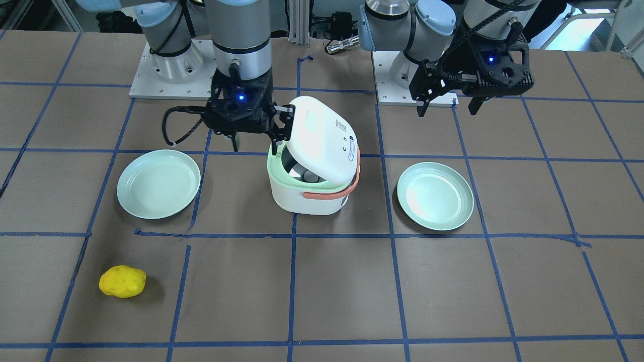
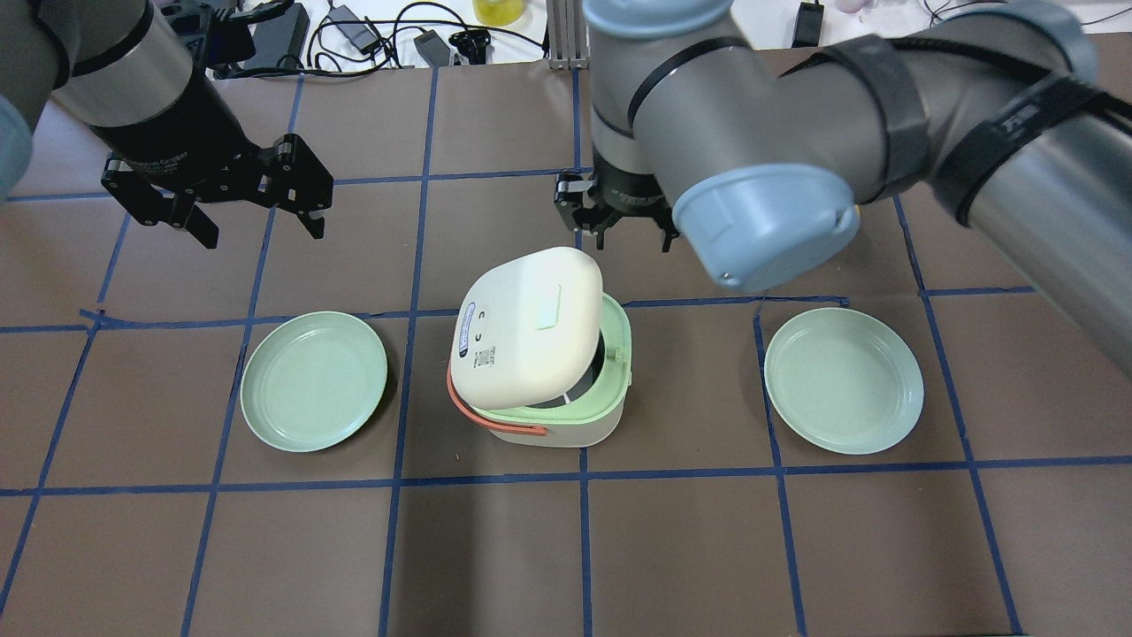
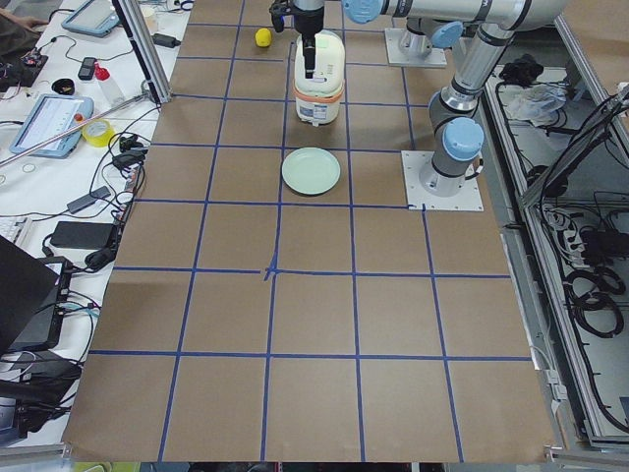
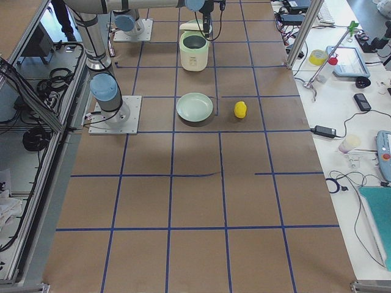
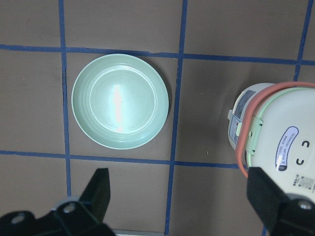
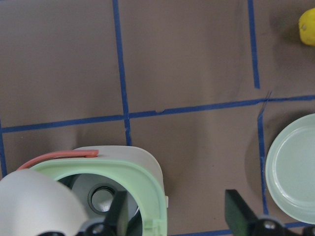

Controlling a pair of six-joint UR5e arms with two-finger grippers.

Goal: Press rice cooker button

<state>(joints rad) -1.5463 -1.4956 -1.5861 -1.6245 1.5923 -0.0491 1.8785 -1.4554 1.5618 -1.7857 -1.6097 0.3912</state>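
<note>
The white rice cooker (image 1: 308,200) with a green rim and orange handle stands mid-table. Its lid (image 1: 322,138) is popped up and tilted, showing the inner pot (image 6: 101,195). The cooker also shows in the overhead view (image 2: 531,323) and at the right edge of the left wrist view (image 5: 275,142). My right gripper (image 1: 255,143) is open and empty at the lid's raised edge, with one finger (image 6: 120,216) over the green rim. Whether it touches, I cannot tell. My left gripper (image 1: 448,108) is open and empty, hovering apart from the cooker near its base plate.
Two pale green plates lie on either side of the cooker, one (image 1: 158,183) on my right arm's side and one (image 1: 435,196) on my left arm's side. A yellow lumpy object (image 1: 122,281) lies towards the operators' edge. Blue tape lines grid the brown table.
</note>
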